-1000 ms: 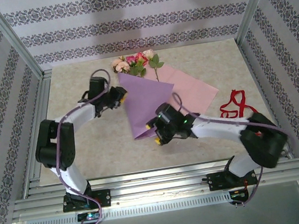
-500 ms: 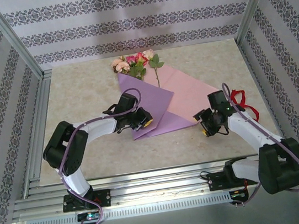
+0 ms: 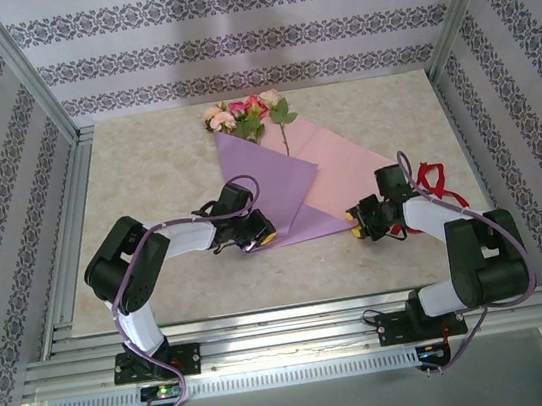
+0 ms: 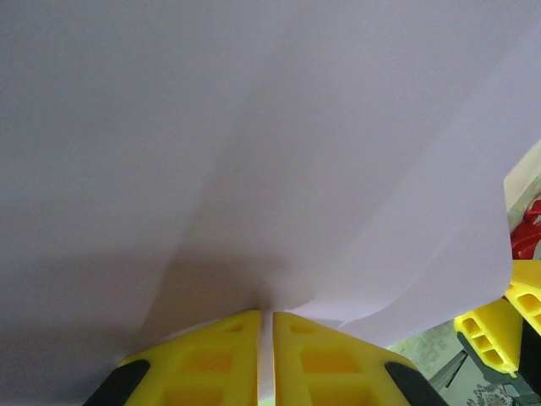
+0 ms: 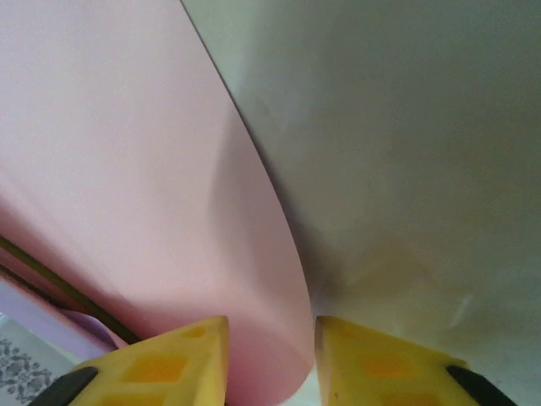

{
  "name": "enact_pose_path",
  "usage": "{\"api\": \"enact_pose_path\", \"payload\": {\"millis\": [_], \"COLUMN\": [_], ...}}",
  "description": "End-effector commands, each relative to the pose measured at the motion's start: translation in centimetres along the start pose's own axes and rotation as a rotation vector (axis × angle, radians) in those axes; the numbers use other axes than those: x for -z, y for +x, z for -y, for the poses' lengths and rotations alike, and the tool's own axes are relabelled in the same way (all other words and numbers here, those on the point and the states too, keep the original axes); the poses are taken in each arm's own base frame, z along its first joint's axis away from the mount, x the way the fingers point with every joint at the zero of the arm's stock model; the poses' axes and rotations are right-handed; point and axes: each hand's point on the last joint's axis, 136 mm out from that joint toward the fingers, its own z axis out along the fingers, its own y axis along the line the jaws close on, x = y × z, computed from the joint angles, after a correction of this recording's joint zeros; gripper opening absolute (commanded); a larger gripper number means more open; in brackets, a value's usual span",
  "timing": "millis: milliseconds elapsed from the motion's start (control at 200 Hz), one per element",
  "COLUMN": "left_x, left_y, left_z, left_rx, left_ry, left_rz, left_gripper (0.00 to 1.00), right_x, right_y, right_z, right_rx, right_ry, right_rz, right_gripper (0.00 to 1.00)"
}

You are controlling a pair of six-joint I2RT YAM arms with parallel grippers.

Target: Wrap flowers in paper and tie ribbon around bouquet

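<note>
Here: left pincer (image 4: 272, 320) nipping paper (image 4: 254, 127); right pincer (image 5: 270, 328) ajar astride edge.

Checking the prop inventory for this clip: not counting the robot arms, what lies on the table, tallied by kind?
bunch of flowers: 1
sheet of paper: 1
ribbon: 1
Total: 3

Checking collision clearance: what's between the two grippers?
In the top view, the near purple corner of the paper lies between the left gripper and the right gripper.
</note>
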Motion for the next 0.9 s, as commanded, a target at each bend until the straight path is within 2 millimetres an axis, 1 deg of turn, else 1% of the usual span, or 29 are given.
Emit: {"api": "enact_pose_path", "payload": {"millis": [0, 45, 125, 240, 330, 440, 515, 639, 714, 809, 894], "left_x": [0.1, 0.2, 0.1, -0.2, -0.3, -0.5, -0.8, -1.2, -1.3, -1.5, -1.7], "left_y": [0.3, 0.2, 0.3, 0.3, 0.2, 0.1, 0.0, -0.3, -0.4, -0.6, -0.6], "left_z": [0.2, 0.3, 0.2, -0.2, -0.5, -0.7, -0.9, -0.9, -0.8, -0.8, -0.7], "left_rx": [-0.016, -0.020, -0.022, -0.019, -0.011, -0.013, -0.014, -0.011, -0.006, -0.008, -0.005], "left_ry": [0.010, 0.011, 0.013, 0.007, 0.004, 0.002, -0.003, 0.003, 0.004, 0.006, 0.014], "left_rz": [0.016, 0.018, 0.018, 0.014, 0.021, 0.024, 0.022, 0.030, 0.037, 0.036, 0.036], "left_gripper": [0.12, 0.11, 0.11, 0.10, 0.09, 0.09, 0.09, 0.08, 0.08, 0.08, 0.08], "right_x": [-0.3, 0.0, 0.8, 2.1, 2.9, 4.4, 5.4, 6.5, 6.9, 6.8, 6.3], "right_y": [0.1, 0.1, 0.3, 1.4, 2.8, 4.5, 5.9, 8.7, 10.6, 13.3, 15.4], "right_z": [-0.6, -0.7, -1.0, -1.5, -2.2, -3.9, -5.5, -8.4, -10.1, -11.9, -12.9], "right_rx": [0.004, 0.022, 0.053, 0.122, 0.202, 0.338, 0.445, 0.628, 0.739, 0.871, 0.966], "right_ry": [-0.007, 0.000, 0.014, 0.024, 0.028, 0.024, 0.027, 0.012, 0.001, -0.011, -0.003], "right_rz": [0.000, 0.018, 0.044, 0.071, 0.084, 0.133, 0.160, 0.178, 0.181, 0.167, 0.149], "right_gripper": [0.20, 0.09, 0.00, 0.00, 0.00, 0.00, 0.00, 0.00, 0.00, 0.00, 0.00]}}
